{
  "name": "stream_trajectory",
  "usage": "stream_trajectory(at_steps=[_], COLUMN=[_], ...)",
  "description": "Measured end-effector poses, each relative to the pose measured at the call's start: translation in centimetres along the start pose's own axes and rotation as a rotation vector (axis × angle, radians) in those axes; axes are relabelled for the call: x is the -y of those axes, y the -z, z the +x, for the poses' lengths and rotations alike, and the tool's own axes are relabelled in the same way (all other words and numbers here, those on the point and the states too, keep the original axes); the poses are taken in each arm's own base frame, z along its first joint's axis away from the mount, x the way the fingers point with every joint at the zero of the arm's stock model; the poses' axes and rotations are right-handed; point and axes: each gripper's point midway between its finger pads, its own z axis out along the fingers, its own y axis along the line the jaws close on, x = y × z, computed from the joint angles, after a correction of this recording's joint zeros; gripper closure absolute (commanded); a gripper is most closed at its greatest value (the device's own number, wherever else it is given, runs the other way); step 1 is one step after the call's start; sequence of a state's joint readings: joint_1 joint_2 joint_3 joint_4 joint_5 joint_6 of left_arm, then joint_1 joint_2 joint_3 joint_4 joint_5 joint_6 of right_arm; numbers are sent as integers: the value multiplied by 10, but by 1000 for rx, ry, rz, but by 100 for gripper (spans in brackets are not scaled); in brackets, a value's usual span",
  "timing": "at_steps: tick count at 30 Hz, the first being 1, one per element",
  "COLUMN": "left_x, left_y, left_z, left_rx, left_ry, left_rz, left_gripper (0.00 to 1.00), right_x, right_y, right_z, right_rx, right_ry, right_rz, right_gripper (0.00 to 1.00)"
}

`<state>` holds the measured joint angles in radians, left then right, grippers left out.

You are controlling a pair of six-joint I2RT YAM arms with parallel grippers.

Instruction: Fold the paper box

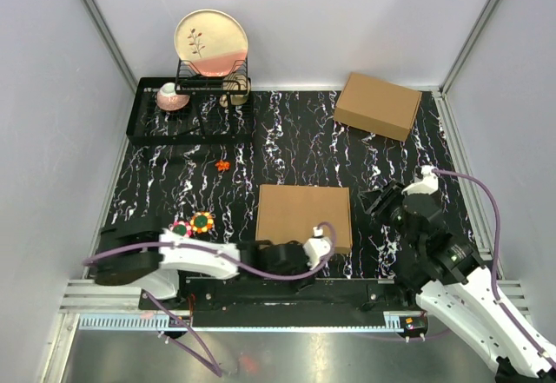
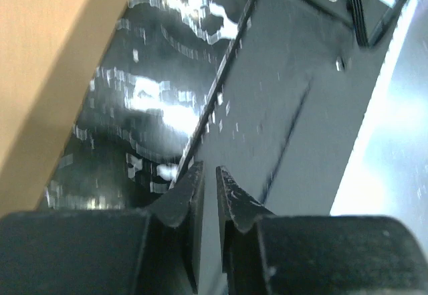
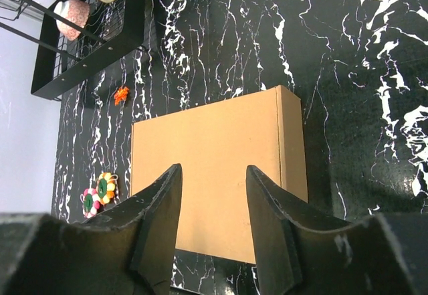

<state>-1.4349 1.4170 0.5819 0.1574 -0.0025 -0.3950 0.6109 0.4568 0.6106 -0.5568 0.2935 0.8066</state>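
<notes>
The plain brown cardboard paper box [image 1: 304, 216] lay in the middle of the black table with white streaks [image 1: 287, 140], close to the near edge. It looked like a flat, closed box with its lid down. In the right wrist view a thin fold line ran along one side of its top.

The left gripper [image 2: 208, 171] was low at the near edge of the paper box. Its two black fingers [image 2: 187, 198] were almost pressed together, with only a thin crack between them and nothing in it. The side of the paper box showed just beside them in the left wrist view.

The right gripper [image 3: 214, 168] hung to the right of the paper box. Its fingers [image 3: 157, 205] were spread apart and held nothing.

A second brown cardboard box [image 1: 378, 105] sat at the far right, well apart from the first. A black wire dish rack [image 1: 148, 127] stood at the far left, with a round cream and pink plate [image 1: 211, 42] standing up in it (a small pink cup too). Two little bright round toys [image 1: 193, 223] lay at the near left.
</notes>
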Motion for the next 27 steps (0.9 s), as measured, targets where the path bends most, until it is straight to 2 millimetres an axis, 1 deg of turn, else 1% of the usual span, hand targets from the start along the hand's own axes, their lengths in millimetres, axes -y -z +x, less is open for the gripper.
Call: stream_trajectory(at_steps=[1, 3, 5, 7, 10, 11, 12, 13, 14, 15, 16, 17, 18, 19, 21, 22, 24, 25, 26, 27], left_x=[0, -4, -22, -51, -113, -138, -158, -182, -200, -219, -235, -244, -249, -246, -218, -192, -132, -75, -75, -82], left_y=[-9, -29, -48, -61, -77, -83, -87, -90, -89, -85, -75, -66, -54, -43, -19, -6, 20, 55, 57, 65], left_z=[-4, -19, -37, -55, -93, -113, -128, -147, -162, -177, -186, -191, -195, -196, -194, -192, -192, -187, -187, -188], left_rx=[-14, -21, -15, -2, 31, 44, 62, 80, 104, 132, 155, 170, 179, 189, 199, 213, 274, 363, 368, 408], left_ry=[-3, 9, 44, 91, 146, 158, 166, 181, 187, 194, 198, 200, 195, 183, 140, 108, 48, 54, 58, 130], left_rz=[-6, -22, -57, -98, -190, -219, -244, -268, -286, -303, -325, -342, -354, -359, -343, -327, -278, -225, -228, -270], left_gripper=[83, 80, 76, 74, 70, 68, 66, 64, 62, 59, 54, 52, 50, 45, 40, 39, 39, 40, 41, 41], right_x=[0, 0, 0, -1, -4, -6, -8, -11, -13, -15, -16, -16, -17, -17, -16, -17, -15, -15, -14, -13], right_y=[-1, -2, -3, -3, -1, -1, -1, -1, -1, -2, -3, -4, -5, -6, -6, -7, -11, -22, -23, -30], right_z=[0, 0, -1, -3, -10, -14, -16, -20, -22, -23, -23, -23, -23, -23, -23, -23, -20, -14, -13, -10], right_rx=[1, 1, 1, 7, 28, 37, 44, 53, 58, 61, 62, 62, 61, 60, 62, 65, 64, 41, 39, 24], right_ry=[3, 9, 18, 28, 38, 40, 41, 41, 41, 42, 42, 43, 44, 44, 46, 47, 54, 79, 80, 94], right_rz=[0, 3, 5, 8, 5, 4, 1, -4, -9, -12, -13, -13, -13, -12, -14, -17, -17, 0, 2, 21], right_gripper=[50, 49, 48, 48, 48, 48, 48, 48, 48, 48, 47, 47, 46, 45, 42, 41, 40, 39, 39, 37])
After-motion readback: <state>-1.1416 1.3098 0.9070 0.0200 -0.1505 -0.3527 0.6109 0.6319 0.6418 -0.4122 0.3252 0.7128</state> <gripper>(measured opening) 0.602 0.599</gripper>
